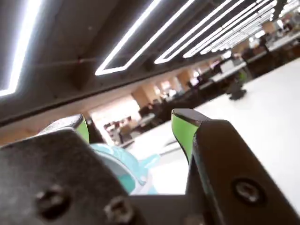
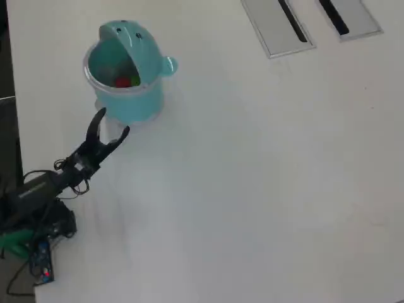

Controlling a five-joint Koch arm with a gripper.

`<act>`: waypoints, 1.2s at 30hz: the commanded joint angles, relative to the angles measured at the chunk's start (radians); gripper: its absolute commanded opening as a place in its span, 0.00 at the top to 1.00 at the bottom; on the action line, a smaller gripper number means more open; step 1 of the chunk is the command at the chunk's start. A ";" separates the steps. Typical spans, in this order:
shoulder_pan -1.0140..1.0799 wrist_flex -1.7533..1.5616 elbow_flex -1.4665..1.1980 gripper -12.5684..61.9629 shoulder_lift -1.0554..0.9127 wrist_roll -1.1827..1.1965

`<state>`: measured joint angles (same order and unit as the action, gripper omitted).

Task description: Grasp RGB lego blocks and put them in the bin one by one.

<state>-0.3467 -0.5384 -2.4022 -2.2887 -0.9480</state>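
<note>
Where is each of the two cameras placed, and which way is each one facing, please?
Wrist view: rides on the gripper, aimed low across the white table and tilted up toward ceiling lights; both green-padded jaws show, spread apart, with the bin between them.
Overhead view: fixed above, looking down on the table; the arm reaches toward the bin, lid open, red and green blocks inside.
Shared: bin, table, gripper.

Teal bin (image 2: 126, 104) (red block (image 2: 122, 81) inside), black gripper (image 2: 111, 124), white table (image 2: 265, 177).
</note>
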 commanded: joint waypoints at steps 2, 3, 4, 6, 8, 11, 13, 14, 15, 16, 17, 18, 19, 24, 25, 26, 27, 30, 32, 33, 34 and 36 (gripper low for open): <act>0.057 -0.129 0.011 0.39 -0.075 0.086; 0.069 -0.147 -0.003 0.39 -0.075 0.095; 0.078 -0.164 -0.017 0.39 -0.075 0.103; 0.098 -0.201 -0.051 0.39 -0.075 0.109; 0.104 -0.242 -0.089 0.39 -0.075 0.109; 0.117 -0.296 -0.141 0.39 -0.075 0.127; 0.124 -0.330 -0.175 0.39 -0.075 0.149; 0.127 -0.348 -0.195 0.39 -0.075 0.156; 0.133 -0.367 -0.215 0.39 -0.075 0.167; 0.141 -0.383 -0.235 0.39 -0.075 0.181; 0.152 -0.394 -0.252 0.39 -0.075 0.198; 0.163 -0.408 -0.270 0.39 -0.075 0.213; 0.172 -0.413 -0.285 0.39 -0.075 0.227; 0.206 -0.466 -0.364 0.39 -0.075 0.285; 0.210 -0.472 -0.377 0.39 -0.074 0.301; 0.219 -0.491 -0.391 0.39 -0.074 0.316; 0.227 -0.494 -0.405 0.39 -0.074 0.328; 0.230 -0.515 -0.443 0.39 -0.072 0.353; 0.230 -0.518 -0.466 0.39 -0.072 0.379; 0.230 -0.522 -0.479 0.39 -0.072 0.380; 0.230 -0.529 -0.492 0.39 -0.072 0.390; 0.229 -0.543 -0.523 0.39 -0.072 0.399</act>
<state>-0.1197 -0.9787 -2.9483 -2.2887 -0.5584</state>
